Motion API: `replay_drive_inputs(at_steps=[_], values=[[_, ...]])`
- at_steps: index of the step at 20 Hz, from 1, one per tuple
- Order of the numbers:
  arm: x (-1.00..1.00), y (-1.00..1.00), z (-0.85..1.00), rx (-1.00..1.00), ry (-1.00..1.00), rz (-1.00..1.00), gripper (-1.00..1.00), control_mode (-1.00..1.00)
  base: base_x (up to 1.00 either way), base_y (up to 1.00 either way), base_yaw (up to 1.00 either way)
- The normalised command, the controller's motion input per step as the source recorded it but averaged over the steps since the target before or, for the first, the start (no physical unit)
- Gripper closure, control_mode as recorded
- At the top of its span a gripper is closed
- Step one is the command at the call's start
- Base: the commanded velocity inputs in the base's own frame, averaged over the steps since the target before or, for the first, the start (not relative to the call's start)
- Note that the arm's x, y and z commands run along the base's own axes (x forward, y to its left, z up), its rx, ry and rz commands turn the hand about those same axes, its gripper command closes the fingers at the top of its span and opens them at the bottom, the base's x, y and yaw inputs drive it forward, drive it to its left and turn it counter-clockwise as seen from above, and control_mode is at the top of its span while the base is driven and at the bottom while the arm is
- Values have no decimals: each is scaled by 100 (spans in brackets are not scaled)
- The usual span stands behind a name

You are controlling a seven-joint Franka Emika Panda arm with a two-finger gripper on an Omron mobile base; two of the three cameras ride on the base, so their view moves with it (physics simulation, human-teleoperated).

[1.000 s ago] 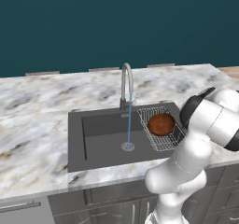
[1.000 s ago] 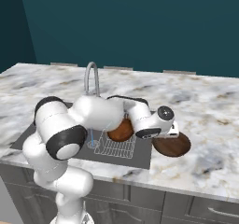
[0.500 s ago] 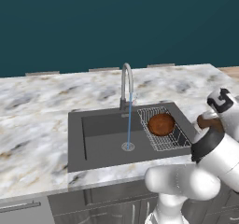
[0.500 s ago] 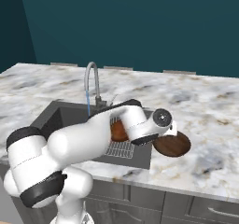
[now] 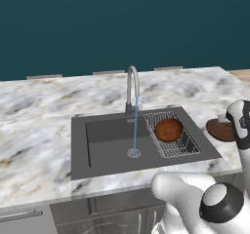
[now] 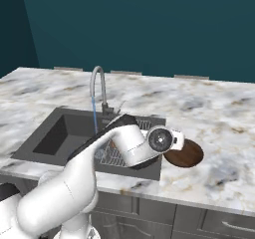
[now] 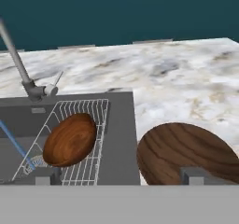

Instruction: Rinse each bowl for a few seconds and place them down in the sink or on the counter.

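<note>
Two reddish-brown wooden bowls are in sight. One bowl (image 5: 168,129) (image 7: 70,140) lies in the wire rack (image 5: 172,135) (image 7: 100,120) at the right end of the dark sink (image 5: 105,145) (image 6: 55,133). The other bowl (image 5: 220,129) (image 6: 187,154) (image 7: 186,150) rests on the marble counter (image 5: 39,106) (image 6: 219,108) (image 7: 186,87) just right of the sink. My gripper (image 7: 120,175) is open and holds nothing. It hovers low at the sink's right rim, and its right fingertip (image 7: 193,174) stands in front of the counter bowl's near edge.
The curved silver faucet (image 5: 132,89) (image 6: 98,86) (image 7: 18,64) runs a thin blue stream (image 5: 135,126) (image 6: 94,117) onto the drain (image 5: 133,153). My arm crosses over the rack in the right base view. Grey cabinets sit under the counter's front edge.
The arm's elbow has swung down toward the counter's front, and the hand has drawn slightly back from the counter bowl. Neither bowl has moved. The water keeps running.
</note>
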Motion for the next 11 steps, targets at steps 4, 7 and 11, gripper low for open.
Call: replay_drive_inputs(at_steps=[4,7,11], values=[[-52,21,62,1,-22,-2,-100,-100,0,0,0],[-41,25,76,2,-16,-4,-100,-100,0,0,0],[-38,20,89,4,-15,-5,-100,-100,0,0,0]])
